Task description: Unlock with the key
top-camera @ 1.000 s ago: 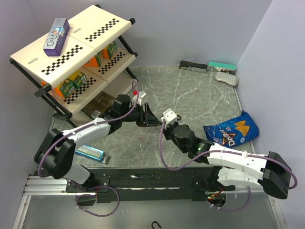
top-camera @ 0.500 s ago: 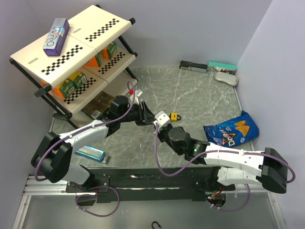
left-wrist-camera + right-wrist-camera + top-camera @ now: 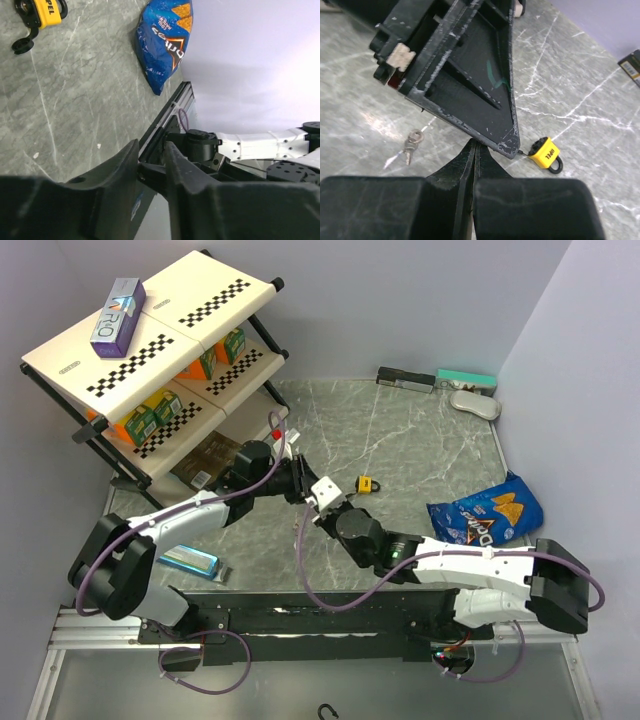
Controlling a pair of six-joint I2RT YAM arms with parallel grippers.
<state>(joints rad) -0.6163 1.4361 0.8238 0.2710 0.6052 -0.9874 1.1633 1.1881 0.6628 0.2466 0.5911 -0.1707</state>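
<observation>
The right gripper [image 3: 474,150] is pinched shut, nothing seen in it, its tip between the left gripper's [image 3: 151,152] narrow jaws. Whether they clamp it I cannot tell. The key [image 3: 409,145] lies near-left of the yellow padlock [image 3: 545,152], both untouched.

You're working in a robotics lab test cell, not a home or shop. Plain pale walls [image 3: 400,300] box in a marble-patterned table [image 3: 420,440], and two robot arms [image 3: 200,510] are bolted to a metal rail [image 3: 100,625] at its near edge. The shelf rack [image 3: 60,355] wears black-and-white checkered strips [image 3: 215,302], and the groceries look staged: juice cartons [image 3: 150,418], a chip bag [image 3: 487,515], a lone box [image 3: 118,315].
</observation>
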